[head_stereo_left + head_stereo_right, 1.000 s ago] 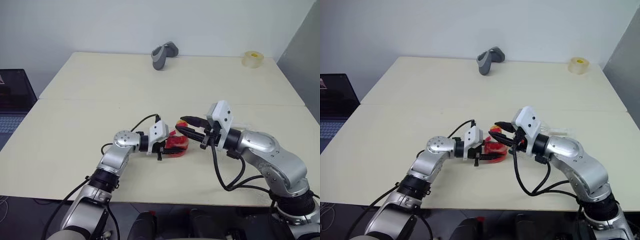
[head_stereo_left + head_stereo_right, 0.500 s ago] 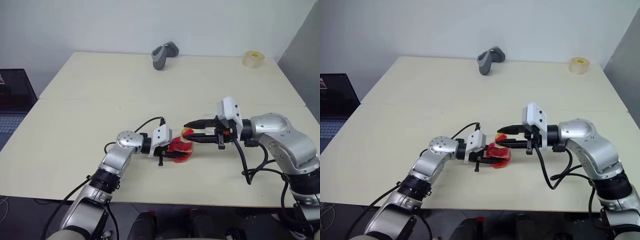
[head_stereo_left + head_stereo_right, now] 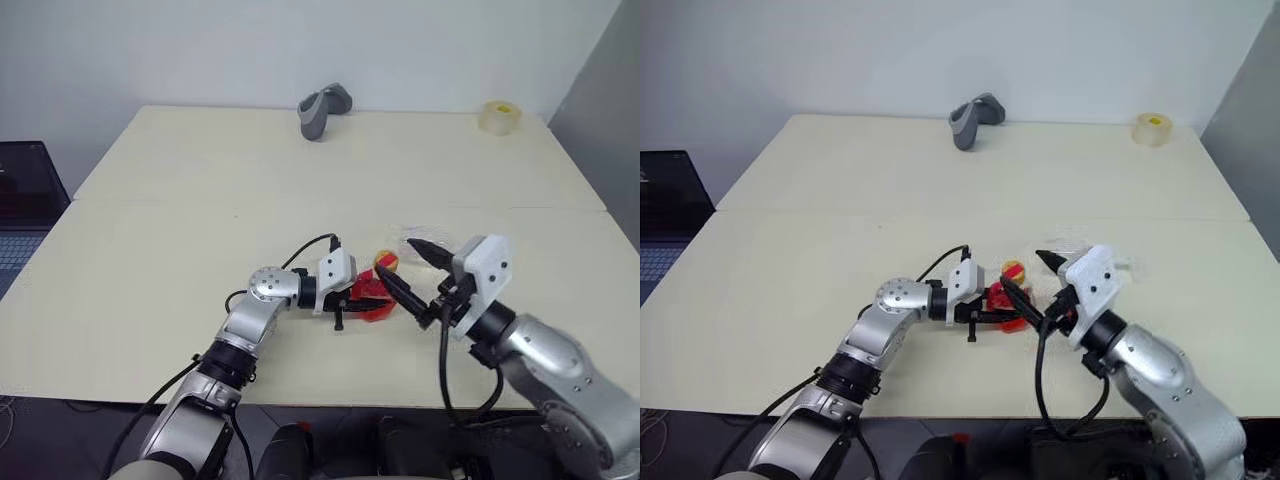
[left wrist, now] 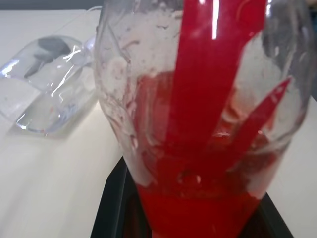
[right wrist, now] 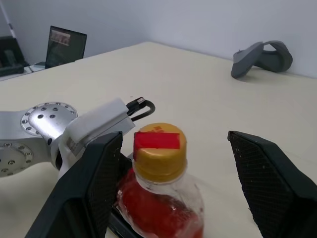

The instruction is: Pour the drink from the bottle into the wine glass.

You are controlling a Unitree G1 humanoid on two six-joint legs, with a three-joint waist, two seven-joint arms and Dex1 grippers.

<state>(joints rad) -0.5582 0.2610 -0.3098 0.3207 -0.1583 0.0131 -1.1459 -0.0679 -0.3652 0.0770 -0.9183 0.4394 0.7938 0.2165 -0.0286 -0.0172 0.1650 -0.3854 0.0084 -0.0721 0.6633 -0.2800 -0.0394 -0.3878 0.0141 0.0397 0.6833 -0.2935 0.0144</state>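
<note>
The bottle [image 3: 372, 296] stands upright on the table, its yellow-red cap [image 5: 160, 147] on. The red drink [image 4: 198, 208] fills its lower part. My left gripper [image 3: 362, 301] comes in from the left and is shut on the bottle's body; the black fingers [image 4: 115, 206] show on either side of it. My right gripper [image 3: 411, 275] is open, one finger [image 5: 94, 183] on each side of the cap and apart from it. The wine glass [image 4: 45, 83] appears to lie on its side on the table just beyond the bottle, partly hidden behind my right gripper.
A grey curved object [image 3: 322, 108] lies at the table's far edge. A roll of clear tape [image 3: 499, 116] sits at the far right corner. A laptop [image 3: 22, 190] stands off the table's left side. A seam [image 3: 200, 203] crosses the tabletop.
My right gripper has opened, swung round and drawn back towards me from the cap. The left gripper holds the bottle, shifted slightly to the right.
</note>
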